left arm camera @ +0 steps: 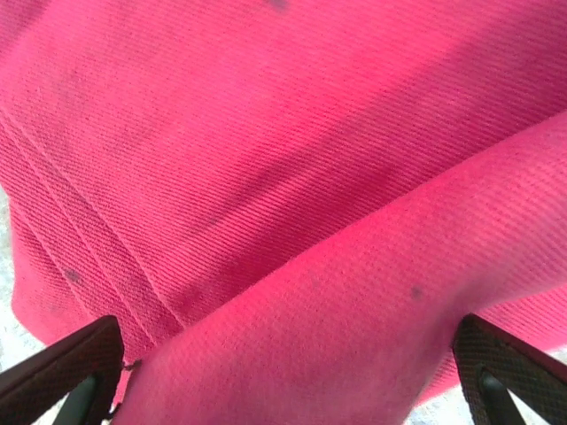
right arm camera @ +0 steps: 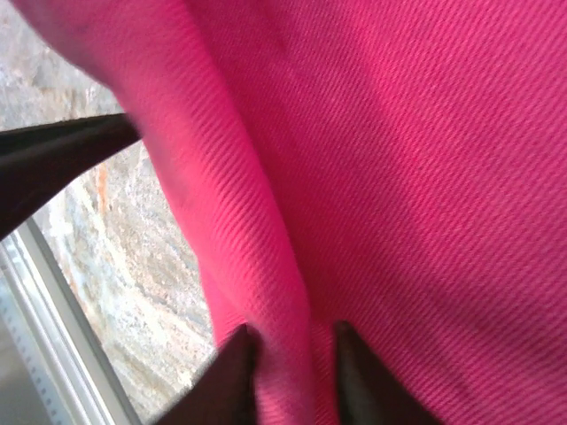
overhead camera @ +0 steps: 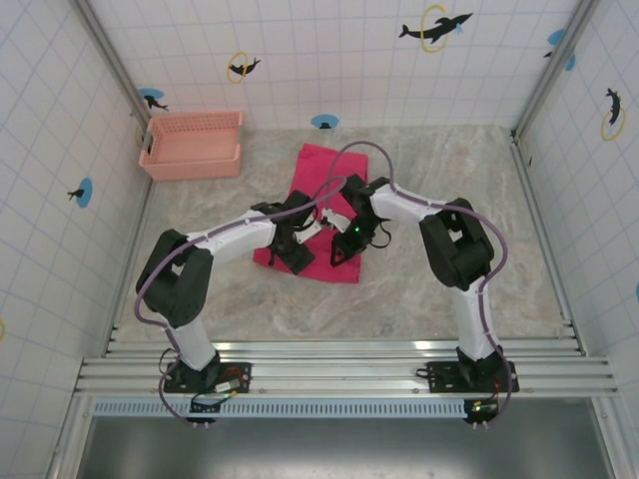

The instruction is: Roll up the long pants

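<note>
Top view: the long pants [overhead camera: 321, 168], bright magenta cloth, are lying as a narrow folded strip at the middle of the marble-patterned desk [overhead camera: 449, 299]. The far end is pointing toward the back wall, and the near end is lying under the two arms. A pale pink slotted basket [overhead camera: 192, 146] is sitting at the far left corner of the desk, apart from the cloth. Both arms are reaching inward from their bases and meeting over the near part of the strip, the left one at its left edge and the right one at its right edge.

Left wrist view: the left tool [left arm camera: 283, 379] is standing wide apart. Its dark fingers [left arm camera: 62, 376] are showing at the two lower corners, and a thick raised fold of the magenta cloth is running between them. A stitched seam is crossing the flat layer behind the fold, and a sliver of pale desk is showing at the lower left.

Right wrist view: the right tool [right arm camera: 297, 376] is holding its fingertips [right arm camera: 235, 381] close together, and a narrow ridge of the cloth is passing between them and touching both. This ridge is forming the left edge of the cloth, with bare desk and a metal rail lying beside it.
</note>
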